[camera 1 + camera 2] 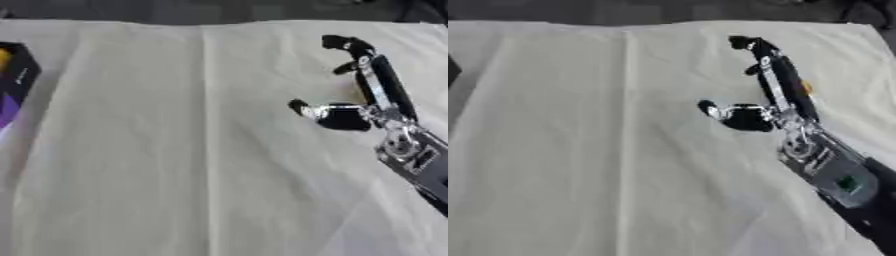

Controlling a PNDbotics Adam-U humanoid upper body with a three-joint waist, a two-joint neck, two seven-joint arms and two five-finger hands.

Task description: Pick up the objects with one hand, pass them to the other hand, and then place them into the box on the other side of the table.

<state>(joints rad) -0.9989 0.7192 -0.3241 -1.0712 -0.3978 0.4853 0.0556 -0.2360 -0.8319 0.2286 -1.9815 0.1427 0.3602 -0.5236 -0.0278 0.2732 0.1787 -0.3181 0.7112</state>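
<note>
One small yellow-orange object [806, 88] mostly hidden behind right hand [372, 95], fingers extended

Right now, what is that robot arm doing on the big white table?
The robot's right hand is stretched out over the white cloth-covered table, fingers pointing away and thumb out to the side. A bit of something yellowish peeks out beside the hand, too hidden to name, so I cannot tell whether it is being held. A dark box with purple and yellow sits at the table's left edge. The left hand is out of sight.
</note>
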